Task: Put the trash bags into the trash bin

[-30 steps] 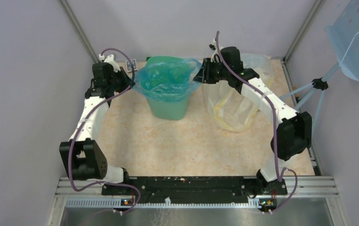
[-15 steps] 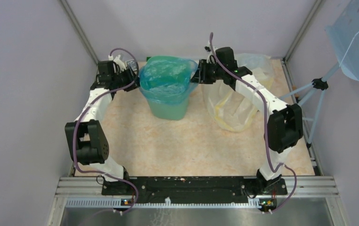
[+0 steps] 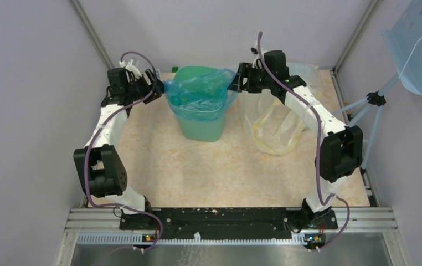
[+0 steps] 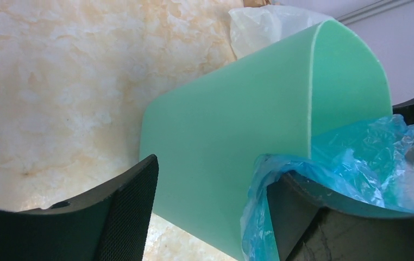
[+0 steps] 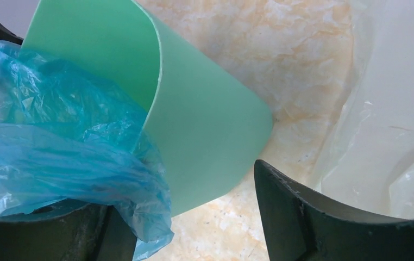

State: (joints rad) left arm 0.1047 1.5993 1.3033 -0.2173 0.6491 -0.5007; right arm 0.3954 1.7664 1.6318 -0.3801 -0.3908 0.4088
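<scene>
The mint-green trash bin (image 3: pixel 200 124) stands upright at the back middle of the table. The blue trash bag (image 3: pixel 197 94) lies inside it, with its mouth spread over the front rim. My left gripper (image 3: pixel 158 88) sits at the bin's left rim with its jaws open. In the left wrist view the gripper (image 4: pixel 210 217) faces the bin wall (image 4: pixel 232 130), and blue film (image 4: pixel 259 206) hangs over its right finger. My right gripper (image 3: pixel 235 83) is open at the right rim. Seen from the right wrist, the gripper (image 5: pixel 194 223) has the bag (image 5: pixel 58 152) draped over its left finger, beside the bin (image 5: pixel 210 119).
A clear, yellow-banded plastic bag (image 3: pixel 278 124) lies just right of the bin, under the right arm, and fills the right of the right wrist view (image 5: pixel 389 109). A pale blue perforated panel (image 3: pixel 419 44) on a tripod stands beyond the right wall rail.
Both grippers have opened and let go of the bag's edge. The bag's back edge has moved forward, leaving the bin's back rim bare. Both wrists shifted slightly outward.
</scene>
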